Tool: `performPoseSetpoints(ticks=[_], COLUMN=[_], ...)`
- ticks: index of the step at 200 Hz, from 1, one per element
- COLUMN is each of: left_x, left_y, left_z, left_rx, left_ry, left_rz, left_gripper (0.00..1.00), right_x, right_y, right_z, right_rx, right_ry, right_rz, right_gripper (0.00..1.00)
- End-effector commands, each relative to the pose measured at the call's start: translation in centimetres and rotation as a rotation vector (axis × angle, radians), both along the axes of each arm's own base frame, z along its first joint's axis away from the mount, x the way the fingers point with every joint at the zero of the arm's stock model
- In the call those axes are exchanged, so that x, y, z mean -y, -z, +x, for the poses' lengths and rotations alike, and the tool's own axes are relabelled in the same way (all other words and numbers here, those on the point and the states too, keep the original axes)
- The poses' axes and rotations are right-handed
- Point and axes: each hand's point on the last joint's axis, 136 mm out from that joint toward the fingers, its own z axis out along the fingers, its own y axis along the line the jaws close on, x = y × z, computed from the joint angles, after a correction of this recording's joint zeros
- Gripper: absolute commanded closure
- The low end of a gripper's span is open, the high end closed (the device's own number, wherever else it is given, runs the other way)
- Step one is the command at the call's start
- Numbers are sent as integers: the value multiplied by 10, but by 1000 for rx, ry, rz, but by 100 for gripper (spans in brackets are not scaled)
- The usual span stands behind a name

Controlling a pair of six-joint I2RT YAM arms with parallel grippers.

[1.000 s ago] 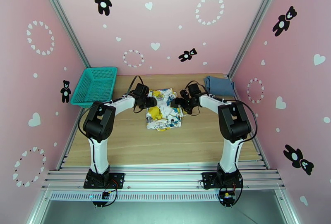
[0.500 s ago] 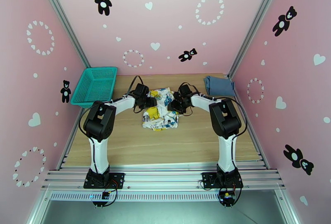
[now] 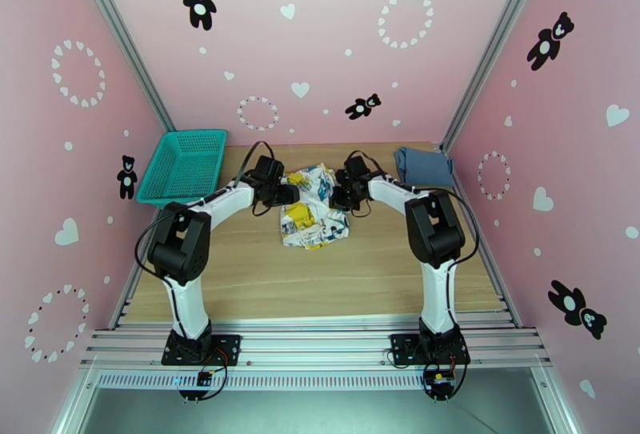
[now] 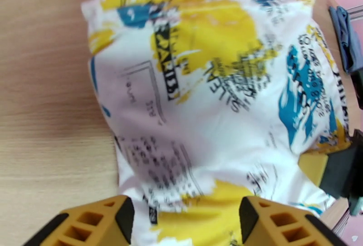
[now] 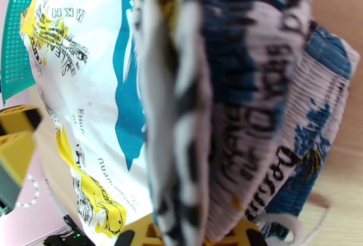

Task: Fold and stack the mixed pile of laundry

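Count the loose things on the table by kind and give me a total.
Garments: 2, the printed cloth and the blue top
Baskets: 1, the teal basket
Total: 3
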Motion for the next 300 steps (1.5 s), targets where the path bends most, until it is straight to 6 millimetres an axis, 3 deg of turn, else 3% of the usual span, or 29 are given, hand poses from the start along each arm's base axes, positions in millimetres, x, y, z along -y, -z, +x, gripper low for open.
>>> performPoseSetpoints(ticks=[1,20,61,118,147,193,300], left_x=[-20,-27,-33,-30,-29,-28,-25], left_y=[-26,-27,-7,20,35,50,69], left_z=[-11,-18,-26,-31,-35,-37,-35], left_rx=[52,58,24,-26,-56,-86,-133], left_ry=[-6,-20,-37,-62,-63,-62,-55], left_rz=[55,65,74,37,28,35,36], left_gripper=[33,33,33,33,34,34,34], right_x=[36,64,125,180,211,271,384], right_y=[-22,-35,-75,-133,-152,-157,-108], right_z=[15,28,57,102,121,130,128], right_rx=[114,184,326,444,470,441,300], right_ry=[-31,-47,-34,67,146,301,535], right_rz=[-233,-426,-817,-960,-998,-917,-848], right_gripper=[100,100,100,100,100,100,100])
